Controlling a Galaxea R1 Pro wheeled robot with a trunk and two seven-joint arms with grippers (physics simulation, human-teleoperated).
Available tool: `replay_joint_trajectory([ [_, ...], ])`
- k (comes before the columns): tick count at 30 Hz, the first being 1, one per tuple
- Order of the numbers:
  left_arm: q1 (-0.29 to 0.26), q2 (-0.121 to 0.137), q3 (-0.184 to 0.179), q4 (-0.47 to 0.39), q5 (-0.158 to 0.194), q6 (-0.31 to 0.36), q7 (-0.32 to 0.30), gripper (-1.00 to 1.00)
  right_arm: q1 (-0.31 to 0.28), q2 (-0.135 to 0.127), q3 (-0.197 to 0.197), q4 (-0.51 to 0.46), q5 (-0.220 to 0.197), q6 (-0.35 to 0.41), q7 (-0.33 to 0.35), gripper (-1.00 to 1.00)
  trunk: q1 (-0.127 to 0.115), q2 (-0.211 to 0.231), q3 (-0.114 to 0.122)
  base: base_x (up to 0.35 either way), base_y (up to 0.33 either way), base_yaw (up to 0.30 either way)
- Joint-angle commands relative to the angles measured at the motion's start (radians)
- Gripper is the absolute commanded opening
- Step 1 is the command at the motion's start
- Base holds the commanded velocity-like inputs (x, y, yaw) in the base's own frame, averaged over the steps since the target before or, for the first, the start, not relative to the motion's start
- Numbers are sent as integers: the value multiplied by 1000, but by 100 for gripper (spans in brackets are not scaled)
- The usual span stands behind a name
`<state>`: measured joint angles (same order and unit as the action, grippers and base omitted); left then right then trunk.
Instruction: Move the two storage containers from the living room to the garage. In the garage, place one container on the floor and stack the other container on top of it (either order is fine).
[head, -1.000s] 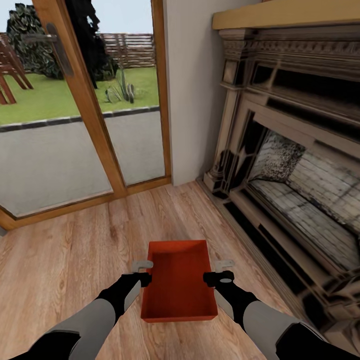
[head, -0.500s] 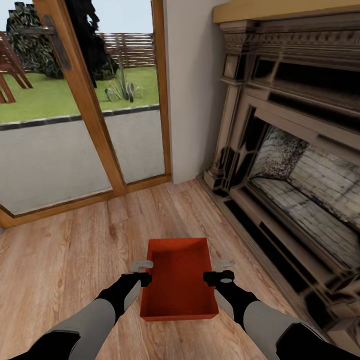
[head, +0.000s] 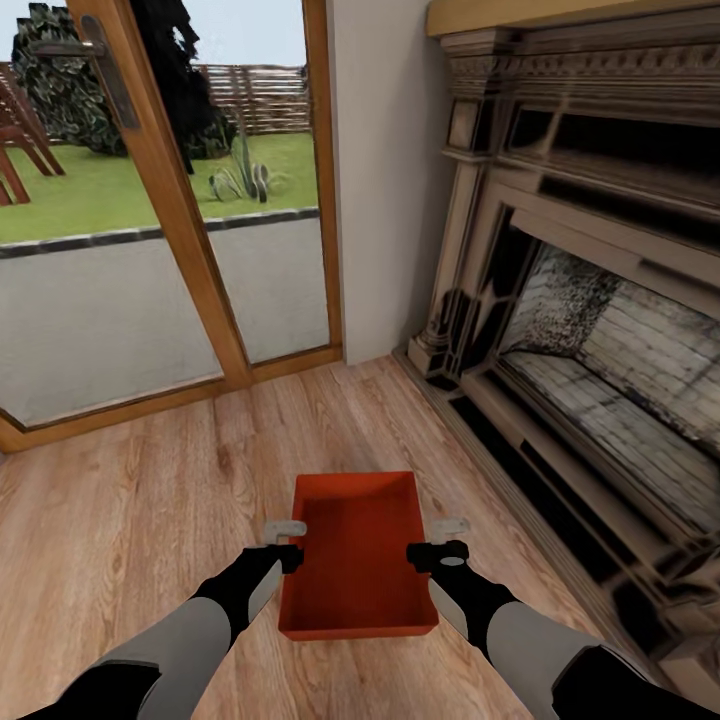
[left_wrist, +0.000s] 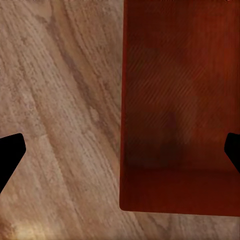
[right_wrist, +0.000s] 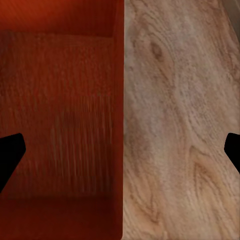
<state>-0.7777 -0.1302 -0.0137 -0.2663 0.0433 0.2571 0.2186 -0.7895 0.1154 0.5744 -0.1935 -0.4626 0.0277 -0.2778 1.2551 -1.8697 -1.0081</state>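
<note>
Storage container (head: 358, 560) sits between both grippers, above the wood-plank floor (head: 130, 520) in the living room. Left gripper (head: 288, 545) is at its left long wall, right gripper (head: 440, 541) at its right long wall. Wrist views: each gripper's fingers spread wide, straddling a container wall, not pinched on it. Fireplace (head: 600, 330) off the right gripper, glass door (head: 150, 200) ahead-left.

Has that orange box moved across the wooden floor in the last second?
No. The orange box, with a tool at each side, has stayed in place over the floor planks.
</note>
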Motion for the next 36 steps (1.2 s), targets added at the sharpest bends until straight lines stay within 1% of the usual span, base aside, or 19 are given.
replay_joint_trajectory([
  [1,0,0,-2,-3,5,6,5,100,0,0,9,-1,-7,3,-6,100,0,0,-1,0,0,0],
  [5,0,0,-1,-4,4,6,5,100,0,0,9,-1,-7,3,-6,100,0,0,-1,22,1,0],
  [12,0,0,-2,-6,3,7,6,100,0,-1,9,-1,-7,3,-6,100,0,0,-1,214,37,0],
  [17,0,-1,-2,-2,4,8,6,100,0,-2,9,1,-8,14,-6,100,0,0,-1,38,4,0],
  [18,0,-1,-2,-1,4,11,5,100,-1,-2,10,1,-8,33,-6,100,0,0,-1,5,1,0],
  [20,0,-2,0,-1,7,22,1,100,-1,-3,9,2,-8,122,-6,100,0,0,-1,3,0,0],
  [21,0,-2,3,1,10,32,1,100,-1,-3,9,1,-8,152,-8,100,0,0,-1,1,0,0],
  [22,0,-2,4,1,11,60,2,100,-1,-2,9,1,-8,175,-11,100,0,0,-1,0,0,0],
  [23,0,-2,6,0,11,101,7,100,-1,-2,9,1,-8,191,-13,100,0,0,-1,0,0,0],
  [24,0,-2,7,-2,10,170,17,100,-2,-3,9,0,-8,210,-16,100,0,0,-1,0,0,0],
  [26,0,-2,7,-5,9,201,21,100,-2,-3,9,0,-8,223,-19,100,0,0,-1,0,0,0],
  [29,0,-2,7,-7,8,216,23,100,-1,-3,9,0,-9,254,-24,100,0,0,-1,0,0,0],
  [31,0,-2,6,-8,8,216,24,100,-1,-3,9,-1,-9,262,-28,100,0,0,-1,0,0,0],
  [36,0,-2,5,-8,7,216,25,100,-2,-3,9,-1,-10,262,-34,100,0,0,-1,0,0,0],
])
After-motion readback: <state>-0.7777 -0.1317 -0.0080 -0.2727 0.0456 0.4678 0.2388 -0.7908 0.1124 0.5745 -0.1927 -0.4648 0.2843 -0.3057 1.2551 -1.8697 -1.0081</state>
